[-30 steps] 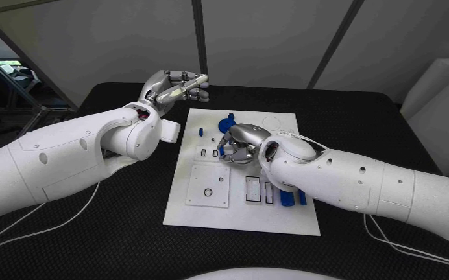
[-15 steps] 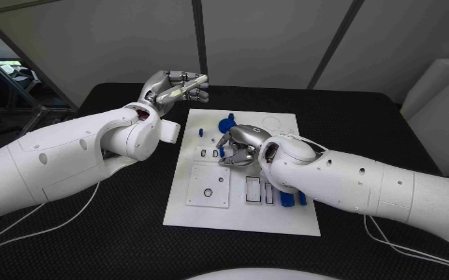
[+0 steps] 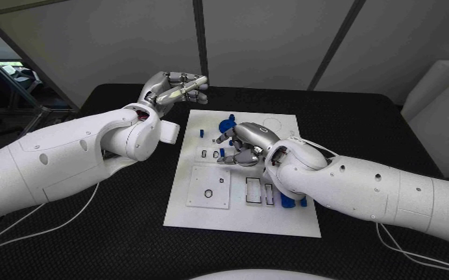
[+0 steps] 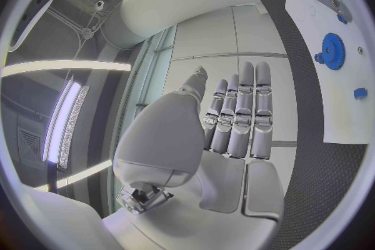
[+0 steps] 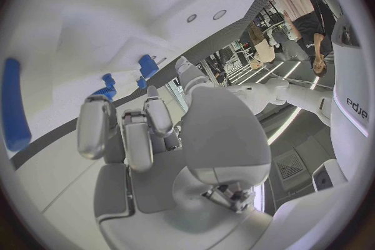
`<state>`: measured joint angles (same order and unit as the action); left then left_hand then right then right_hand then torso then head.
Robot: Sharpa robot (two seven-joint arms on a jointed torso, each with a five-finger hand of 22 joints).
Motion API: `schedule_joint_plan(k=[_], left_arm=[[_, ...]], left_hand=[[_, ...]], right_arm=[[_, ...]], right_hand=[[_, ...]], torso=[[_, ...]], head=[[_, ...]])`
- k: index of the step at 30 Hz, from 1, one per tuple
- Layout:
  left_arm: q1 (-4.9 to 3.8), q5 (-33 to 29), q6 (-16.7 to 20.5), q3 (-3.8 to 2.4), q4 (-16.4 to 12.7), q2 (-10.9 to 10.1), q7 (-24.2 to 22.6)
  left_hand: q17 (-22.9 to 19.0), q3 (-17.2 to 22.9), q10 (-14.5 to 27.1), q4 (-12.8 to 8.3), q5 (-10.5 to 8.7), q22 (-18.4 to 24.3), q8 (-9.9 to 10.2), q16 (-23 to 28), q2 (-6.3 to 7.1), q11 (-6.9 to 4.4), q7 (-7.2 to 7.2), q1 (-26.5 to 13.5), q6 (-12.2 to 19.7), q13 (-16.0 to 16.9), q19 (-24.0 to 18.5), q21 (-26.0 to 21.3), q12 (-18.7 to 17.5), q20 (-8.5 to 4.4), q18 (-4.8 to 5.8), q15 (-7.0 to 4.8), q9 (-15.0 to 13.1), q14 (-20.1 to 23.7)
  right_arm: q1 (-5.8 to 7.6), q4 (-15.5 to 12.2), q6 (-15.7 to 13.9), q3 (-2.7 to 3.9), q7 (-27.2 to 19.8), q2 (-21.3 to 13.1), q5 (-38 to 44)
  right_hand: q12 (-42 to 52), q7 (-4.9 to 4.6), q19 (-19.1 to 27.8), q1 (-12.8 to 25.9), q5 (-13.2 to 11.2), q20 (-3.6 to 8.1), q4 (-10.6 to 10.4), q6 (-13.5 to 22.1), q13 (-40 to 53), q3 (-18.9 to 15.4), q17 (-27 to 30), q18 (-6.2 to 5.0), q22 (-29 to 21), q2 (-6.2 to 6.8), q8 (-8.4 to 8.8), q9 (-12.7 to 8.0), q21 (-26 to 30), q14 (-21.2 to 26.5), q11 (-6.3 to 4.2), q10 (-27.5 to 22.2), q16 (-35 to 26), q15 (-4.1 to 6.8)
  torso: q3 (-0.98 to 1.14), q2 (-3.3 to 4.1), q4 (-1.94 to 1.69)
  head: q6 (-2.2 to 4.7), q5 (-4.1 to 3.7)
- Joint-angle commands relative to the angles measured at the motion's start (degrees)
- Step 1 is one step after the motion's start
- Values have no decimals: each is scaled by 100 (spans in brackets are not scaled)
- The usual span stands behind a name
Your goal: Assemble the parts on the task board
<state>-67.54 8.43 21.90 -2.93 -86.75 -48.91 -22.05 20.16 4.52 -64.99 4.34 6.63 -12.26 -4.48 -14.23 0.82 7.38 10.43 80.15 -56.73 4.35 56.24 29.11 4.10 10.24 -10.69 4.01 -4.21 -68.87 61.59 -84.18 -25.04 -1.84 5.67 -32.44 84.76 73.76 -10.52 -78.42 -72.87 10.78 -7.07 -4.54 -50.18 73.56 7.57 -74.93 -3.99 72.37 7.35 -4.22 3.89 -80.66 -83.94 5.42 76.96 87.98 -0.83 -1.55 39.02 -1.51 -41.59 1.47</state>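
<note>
The white task board (image 3: 239,218) lies in the middle of the black table. A blue gear (image 3: 226,123) stands near its far edge and also appears in the left wrist view (image 4: 332,50). Blue pegs (image 3: 290,199) lie at the board's near right. My right hand (image 3: 245,142) hovers low over the board's middle with its fingers curled down beside small slots (image 3: 204,155). In the right wrist view the curled fingers (image 5: 125,131) have nothing in them, with a long blue piece (image 5: 15,103) beyond. My left hand (image 3: 178,89) is raised off the board's far left, fingers straight, holding nothing.
A square inset plate with a black ring (image 3: 207,192) sits on the board's near left, with rectangular slots (image 3: 254,189) beside it. Black table (image 3: 112,228) surrounds the board. Grey wall panels stand behind the table's far edge.
My right hand has risen slightly over the board. The left hand has not moved.
</note>
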Motion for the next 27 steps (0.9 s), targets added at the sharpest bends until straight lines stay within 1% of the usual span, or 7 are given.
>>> schedule_joint_plan(k=[1,8,11,14,17,22,27], left_arm=[[-7,249,-44,0,22,-10,113],[-5,995,-119,0,167,-35,792],[-6,1418,-222,-1,226,-63,1329],[-14,1983,-512,-3,267,-90,2078],[-29,2573,-862,-5,275,-98,2749],[-91,3534,-1504,-7,270,-40,3876],[-189,4359,-1987,-7,286,120,4509]], left_hand=[[104,-12,-132,6,-2,-57,18,-148,-18,-36,0,-32,-67,32,153,121,45,-48,11,-57,1,-203],[1041,-174,-800,215,-10,-474,-149,-1396,53,-263,-125,-300,-312,383,821,871,545,-309,24,-307,-55,-893],[3748,-327,-1122,382,-15,-1844,-349,-4346,57,-462,-277,-516,-462,928,1460,2147,1244,-489,172,-455,-159,-1458],[5380,-429,-733,483,10,-3531,-669,-6052,-30,-586,-365,-589,-465,1990,1840,3525,2408,-591,388,-575,-393,-1555],[6027,-513,-583,587,-8,-4423,-881,-6687,-69,-565,-417,-705,-452,2632,2063,4144,3149,-595,496,-575,-568,-1749],[6567,-726,-908,771,-4,-5907,-1469,-7201,-131,-652,-569,-832,-366,5080,2596,5107,5612,-689,717,-688,-1113,-1966],[6635,-910,-921,965,-2,-6098,-1966,-7256,-210,-727,-625,-954,-204,5614,2614,5222,6112,-724,742,-729,-1675,-1995]], right_arm=[[22,-181,-665,7,-556,-127,-231],[146,-535,-548,80,-1171,-534,-1007],[257,-655,-251,151,-1364,-768,-1675],[436,-770,89,203,-1464,-1062,-2533],[621,-834,294,224,-1501,-1309,-3161],[862,-874,431,243,-1588,-1711,-4066],[964,-710,557,248,-1676,-1881,-4486]], right_hand=[[6,5,23,-85,31,-31,-4,17,-1,-54,-1031,6,-23,5,-45,12,31,-487,5,-31,-44,-34],[-69,103,272,-256,127,4,-11,-349,-90,-89,-723,-75,-388,-133,-275,81,252,-400,-75,-92,-224,28],[-474,183,684,-327,213,77,6,-557,-480,-83,-222,-200,-997,-216,-389,99,645,-247,-151,-382,-557,103],[-1370,214,1430,-440,288,135,43,-587,-1319,-41,884,-417,-2190,-291,-387,52,1520,88,-193,-865,-1454,147],[-2497,198,2124,-537,303,144,69,-613,-2333,71,2100,-623,-3417,-356,-372,21,2497,455,-206,-1431,-2603,158],[-4229,80,2640,-613,304,10,24,-531,-3806,367,4062,-633,-4243,-253,-271,-5,3678,1360,-50,-1869,-5202,-9],[-5208,18,2773,-619,317,-169,-66,-653,-4880,644,4574,-645,-4698,-172,-283,13,4396,1540,8,-1662,-6326,-127]], torso=[[2,-6,8],[10,-61,-14],[24,-108,-20],[37,-163,-22],[47,-204,-19],[56,-301,-16],[73,-363,-36]], head=[[29,-7],[101,-30],[120,-24],[132,-41],[133,-46],[101,-18],[79,-6]])
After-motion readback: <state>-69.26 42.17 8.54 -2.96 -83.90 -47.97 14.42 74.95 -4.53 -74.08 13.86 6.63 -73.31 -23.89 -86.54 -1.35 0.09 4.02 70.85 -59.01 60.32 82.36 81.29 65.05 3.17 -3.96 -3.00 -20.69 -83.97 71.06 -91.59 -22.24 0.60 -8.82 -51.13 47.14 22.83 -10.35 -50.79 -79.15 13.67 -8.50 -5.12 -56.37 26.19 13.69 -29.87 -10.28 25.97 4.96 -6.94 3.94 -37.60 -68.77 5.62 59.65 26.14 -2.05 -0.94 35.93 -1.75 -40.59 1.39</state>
